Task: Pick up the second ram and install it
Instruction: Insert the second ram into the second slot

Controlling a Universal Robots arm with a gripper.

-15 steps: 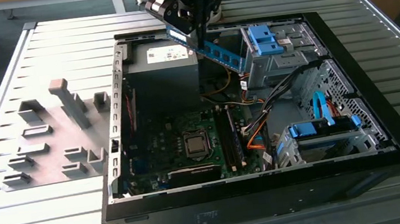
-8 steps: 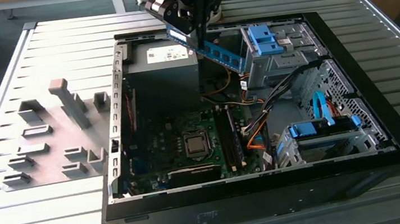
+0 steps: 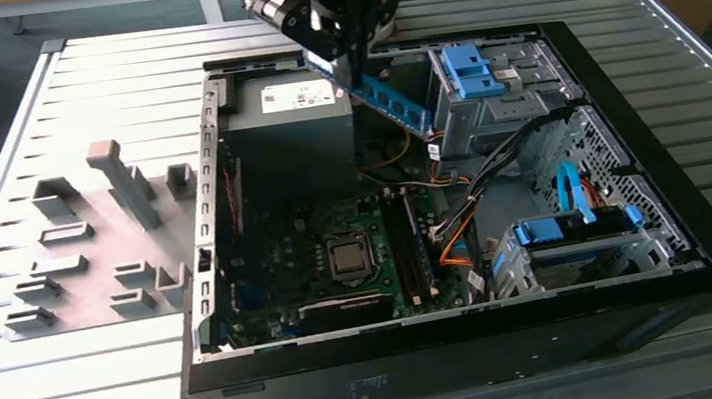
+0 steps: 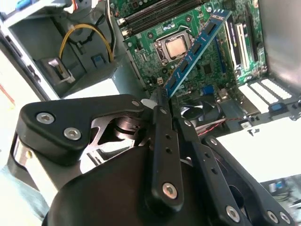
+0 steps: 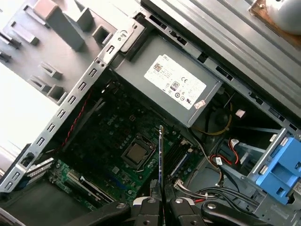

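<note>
My gripper [image 3: 336, 53] hangs above the back of the open computer case [image 3: 684, 253], shut on the second ram [image 3: 392, 103]. This long blue stick slants down over the power supply's edge and touches nothing. In the second wrist view the gripper [image 4: 162, 96] pinches the ram [image 4: 197, 47], which points toward the motherboard [image 4: 207, 70] and its processor socket [image 4: 175, 47]. The first wrist view has the ram [image 5: 161, 155] edge-on between the fingertips of the gripper [image 5: 160, 195], above the black memory slots [image 5: 178, 157].
Inside the case are a grey power supply [image 3: 287, 127], blue drive cages [image 3: 476, 70], a lower blue drive bay [image 3: 575, 230] and loose cables [image 3: 466, 217]. A grey fixture plate with upright blocks [image 3: 92, 240] lies on the slatted table at the exterior view's left.
</note>
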